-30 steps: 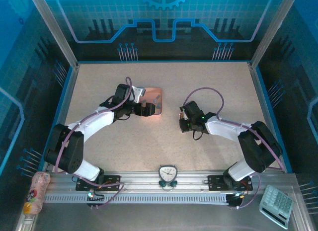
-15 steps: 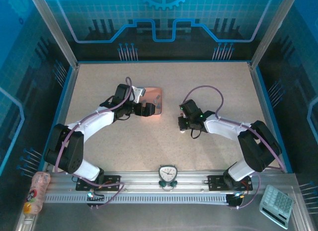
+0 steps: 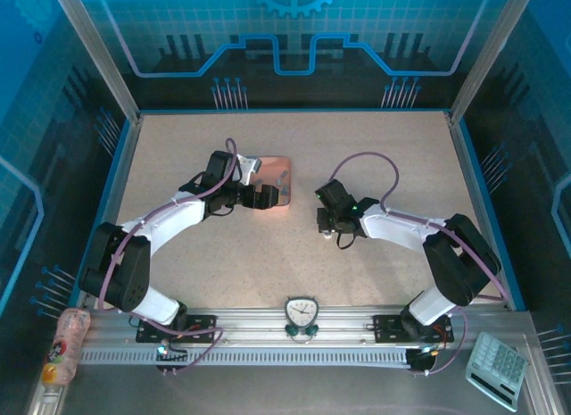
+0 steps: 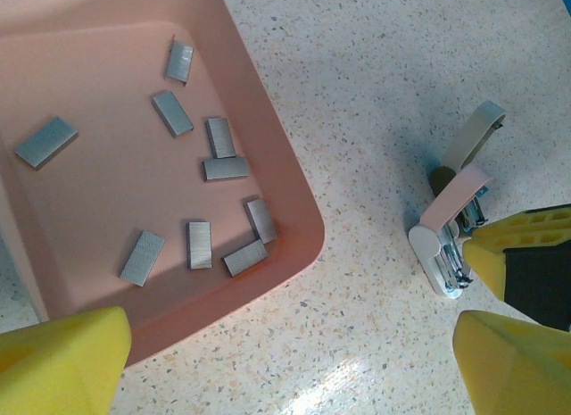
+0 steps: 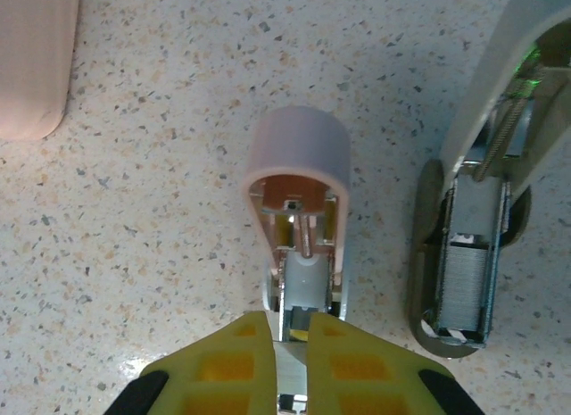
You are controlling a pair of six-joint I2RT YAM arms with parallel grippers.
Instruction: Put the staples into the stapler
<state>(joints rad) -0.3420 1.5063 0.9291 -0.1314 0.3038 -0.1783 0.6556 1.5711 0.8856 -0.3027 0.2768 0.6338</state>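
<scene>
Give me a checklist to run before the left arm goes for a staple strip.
1. Right gripper clamped on the stapler: ok, fingers shut on its metal end.
2. Stapler opened up: ok, pink top swung clear of the channel.
3. Channel empty: cannot tell, something grey and ridged sits in it.
4. Left gripper open and holding nothing: ok.
5. Staples lying flat in the tray: ok.

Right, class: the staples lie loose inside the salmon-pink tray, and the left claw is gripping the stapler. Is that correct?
Not quite: it is the right claw that grips the stapler, as the right wrist view shows. The left claw hangs open, holding nothing. The staples do lie loose inside the salmon-pink tray.
</scene>
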